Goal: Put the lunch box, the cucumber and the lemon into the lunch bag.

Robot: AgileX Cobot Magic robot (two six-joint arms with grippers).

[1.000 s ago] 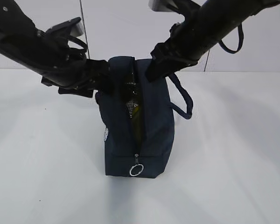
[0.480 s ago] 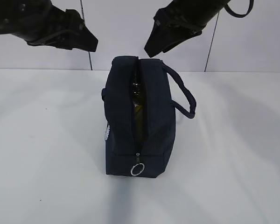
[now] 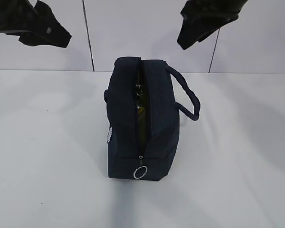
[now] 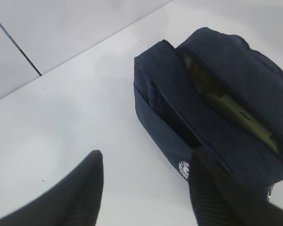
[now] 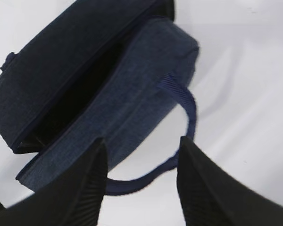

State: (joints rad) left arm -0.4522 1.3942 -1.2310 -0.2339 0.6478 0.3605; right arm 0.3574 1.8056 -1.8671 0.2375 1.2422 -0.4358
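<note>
The bag (image 3: 141, 118) stands upright near the middle of the desk (image 3: 237, 180), its short end facing the viewer and the ring pull (image 3: 139, 172) hanging low at that end. The zipper (image 3: 140, 128) is parted along the top, leaving a narrow slit rather than a wide mouth. Through the slit a glossy olive-green surface shows; from the left wrist view it looks like the pale box (image 4: 236, 113) lying inside, though the cucumber and lemon cannot be told apart from it or confirmed. No task item lies on the desk outside the bag, so the loading appears complete or nearly so.

One handle (image 3: 187, 97) droops to the right side of the bag, clear of the opening; the other is barely visible on the left.

The left gripper (image 4: 146, 188) hangs high over the desk's far left, fingers apart and holding nothing. The right gripper (image 5: 141, 179) hangs high on the far right, above the drooping handle, fingers likewise spread and empty. Both are well apart from the bag, which suits arms that have no further item to carry.
</note>
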